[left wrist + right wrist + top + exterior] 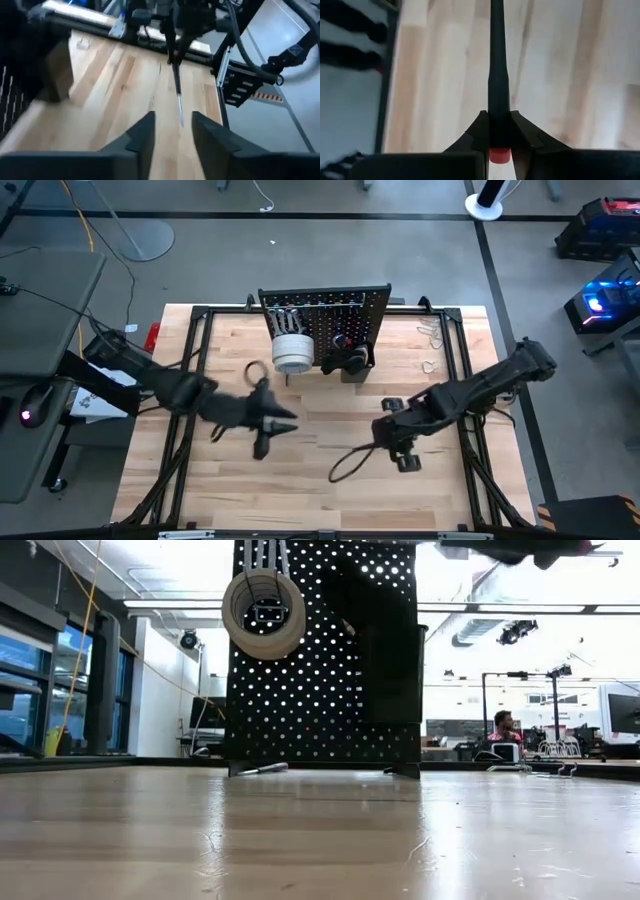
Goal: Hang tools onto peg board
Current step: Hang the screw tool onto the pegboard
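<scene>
The black peg board (325, 320) stands upright at the table's far side, and a set of white tape rolls (264, 612) hangs on its hooks at the left. My right gripper (499, 131), right of centre in the high view (400, 448), is shut on a slim dark-handled screwdriver (176, 85). My left gripper (172, 122) hovers left of centre (275, 432), open, with nothing between its fingers. Small silver wire hooks lie on the table at the far right. My right gripper pinches the screwdriver's dark handle (499, 117) between its two fingers, close to the red butt end (499, 155). The fingers slant steeply down and run along the tool, not across it. The shaft (179, 102) points down below the gripper, clear of the wood.
A dark cable loop (345, 465) sticks out from the right gripper. A thin metal tool (262, 769) lies by the peg board's foot. A black table frame (190, 380) runs along both sides. Bare wood spreads between the arms and toward the near edge.
</scene>
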`<state>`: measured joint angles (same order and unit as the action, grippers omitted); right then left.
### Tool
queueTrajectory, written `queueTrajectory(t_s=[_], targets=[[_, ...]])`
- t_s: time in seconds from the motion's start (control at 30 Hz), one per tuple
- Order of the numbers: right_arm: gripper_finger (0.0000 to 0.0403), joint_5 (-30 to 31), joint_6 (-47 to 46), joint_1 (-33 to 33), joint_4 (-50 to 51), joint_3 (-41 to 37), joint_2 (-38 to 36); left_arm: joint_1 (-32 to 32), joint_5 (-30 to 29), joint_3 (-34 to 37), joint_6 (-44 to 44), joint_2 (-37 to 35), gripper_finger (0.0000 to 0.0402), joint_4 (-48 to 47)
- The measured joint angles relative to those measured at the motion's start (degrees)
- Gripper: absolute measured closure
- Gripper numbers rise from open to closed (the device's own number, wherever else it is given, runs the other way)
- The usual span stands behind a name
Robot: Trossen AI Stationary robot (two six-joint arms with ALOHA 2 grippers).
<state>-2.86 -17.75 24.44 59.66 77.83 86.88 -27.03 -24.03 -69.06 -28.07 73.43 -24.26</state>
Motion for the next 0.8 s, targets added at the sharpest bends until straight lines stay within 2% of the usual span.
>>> queueTrajectory(t_s=[0.07,0.17,0.27,0.37,0.57,0.8], targets=[[0.037,1.88,2.28,0.48,4.18,3.08,0.88,3.55,5.25,-2.65,3.88,2.49,0.0254,0.85],[0.037,4.38,6.21,-0.31,4.96,5.99,2.14,8.64,16.44,-6.17,6.3,7.39,0.0211,0.47],[0.037,4.17,9.4,-1.29,4.7,7.51,4.29,12.65,29.7,-9.45,5.0,13.1,0.0182,0.48],[0.037,4.16,12.35,-2.0,4.09,7.84,7.13,14.92,38.15,-12.53,2.86,18.48,0.0169,0.62],[0.037,4.15,16.33,-2.07,-0.09,8.23,11.83,16.7,48.47,-16.18,-2.7,27.15,0.0165,0.6],[0.037,5.22,16.71,-2.07,-5.23,8.25,13.25,17.32,49.44,-16.37,-5.45,32.88,0.0165,0.06]])
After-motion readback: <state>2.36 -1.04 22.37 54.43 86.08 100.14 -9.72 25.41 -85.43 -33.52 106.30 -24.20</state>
